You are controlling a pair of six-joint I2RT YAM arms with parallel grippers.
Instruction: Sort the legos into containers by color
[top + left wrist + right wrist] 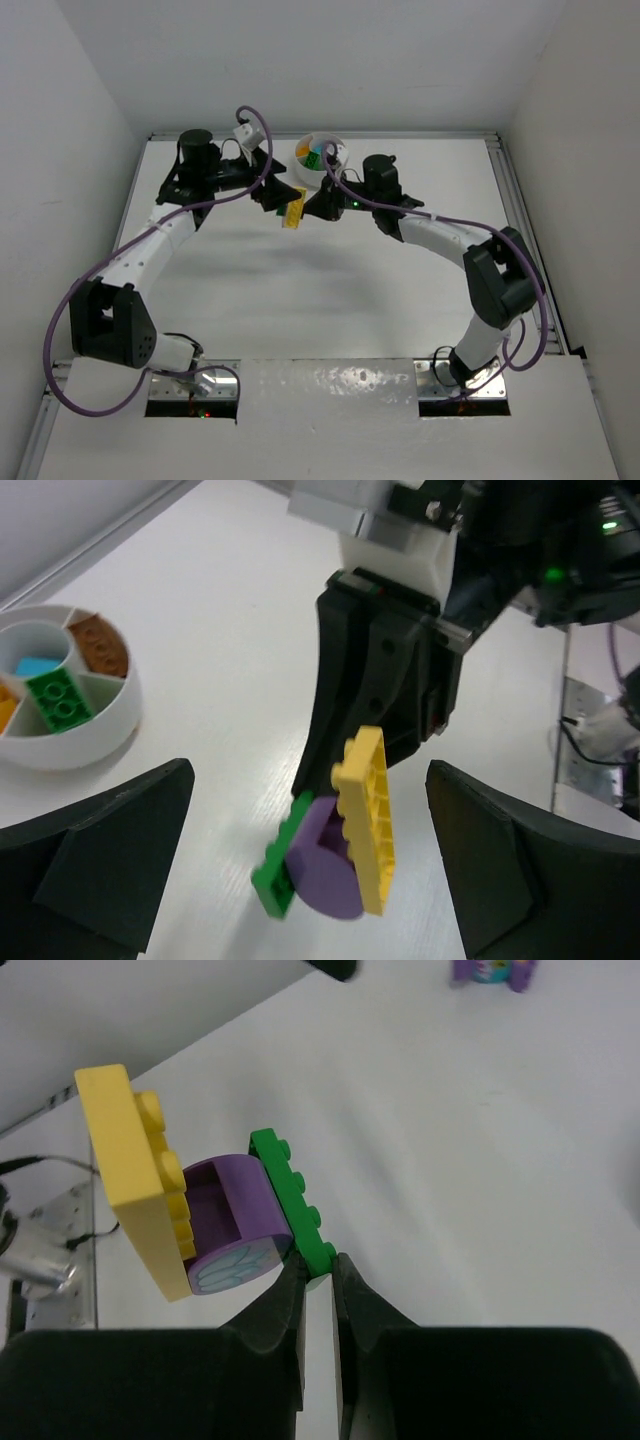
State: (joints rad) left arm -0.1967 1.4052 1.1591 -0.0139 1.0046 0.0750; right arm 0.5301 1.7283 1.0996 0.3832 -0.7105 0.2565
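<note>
My right gripper [318, 1268] is shut on the end of a green plate [292, 1195]. The plate is stuck to a purple round piece [235, 1222] and a yellow plate [135, 1175], and the cluster [291, 210] hangs above the table. In the left wrist view the green plate [282, 858], purple piece [325, 870] and yellow plate [368, 825] hang between my left gripper's fingers. My left gripper [308, 772] is open, with its fingers to either side of the cluster and not touching it. The white dish [100, 730] holds green [58, 698], teal [38, 666] and brown-orange [100, 645] legos.
The dish [333, 178] stands at the back centre, just behind both grippers. A small purple and teal lego [490, 970] lies on the table beyond the right gripper. White walls close in the left, right and back.
</note>
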